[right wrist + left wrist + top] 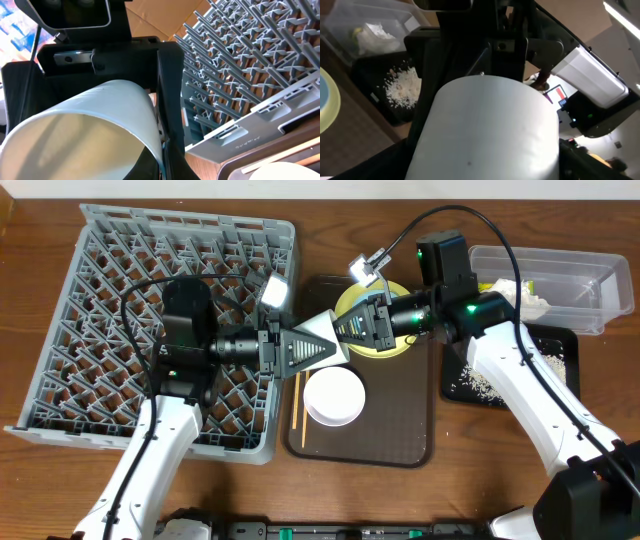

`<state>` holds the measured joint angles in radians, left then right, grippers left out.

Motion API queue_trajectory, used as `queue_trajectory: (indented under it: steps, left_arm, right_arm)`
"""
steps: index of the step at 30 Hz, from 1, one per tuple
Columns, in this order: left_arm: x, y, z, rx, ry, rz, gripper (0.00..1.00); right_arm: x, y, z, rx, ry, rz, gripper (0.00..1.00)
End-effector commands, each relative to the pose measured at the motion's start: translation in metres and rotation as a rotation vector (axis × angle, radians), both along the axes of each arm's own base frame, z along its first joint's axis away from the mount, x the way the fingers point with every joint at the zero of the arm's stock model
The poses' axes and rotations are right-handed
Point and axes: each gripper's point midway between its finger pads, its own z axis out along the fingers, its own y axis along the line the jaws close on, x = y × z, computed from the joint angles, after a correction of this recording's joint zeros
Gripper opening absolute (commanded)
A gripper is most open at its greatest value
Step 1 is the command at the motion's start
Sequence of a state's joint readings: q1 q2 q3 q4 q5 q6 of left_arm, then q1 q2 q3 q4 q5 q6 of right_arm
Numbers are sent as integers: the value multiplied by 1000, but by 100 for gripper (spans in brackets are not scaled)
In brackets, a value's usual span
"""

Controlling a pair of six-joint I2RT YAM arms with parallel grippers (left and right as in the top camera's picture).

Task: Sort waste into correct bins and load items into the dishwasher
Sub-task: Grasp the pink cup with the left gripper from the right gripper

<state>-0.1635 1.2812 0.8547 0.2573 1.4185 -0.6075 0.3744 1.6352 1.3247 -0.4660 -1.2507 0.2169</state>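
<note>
The white cup hangs on its side in the air between my two grippers, over the left end of the brown tray. It fills the lower middle of the left wrist view [485,130]. My right gripper [352,330] pinches its rim, one finger inside and one outside [167,160]. My left gripper [318,350] is at the cup's base, and the cup hides its jaws. The yellow plate [382,352] lies under my right gripper. The white bowl [334,396] and the chopsticks [296,405] lie on the brown tray. The grey dish rack [100,300] is on the left.
The clear tub [590,275] at the back right holds the white napkin [525,298]. The black tray [560,375] in front of it holds rice crumbs [480,385]. The brown serving tray [400,430] sits in the middle, beside the rack.
</note>
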Motion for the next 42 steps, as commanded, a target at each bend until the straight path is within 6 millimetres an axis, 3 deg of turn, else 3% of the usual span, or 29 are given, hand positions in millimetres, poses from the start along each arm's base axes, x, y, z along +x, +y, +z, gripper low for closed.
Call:
queue_trajectory:
  steps: [1,7,23,31,42]
  left_arm:
    - [-15,-10,10,-15,25,-77,84]
    - [-16,-10,10,-16,25,-83,89]
    - [-15,-9,10,-16,28,-77,89]
    - [16,5,5,4,82,94,94]
    - [30,7,2,-13,329,192,93]
  right_arm:
    - [2,2,-1,1,-13,1,1]
    - [13,-3,4,17,-35,-29,1]
    - [32,-17,-3,-26,-28,-121,1]
    - [38,-25,-2,-24,-23,-143,1]
    - [42,-23,1,-18,-13,-159,1]
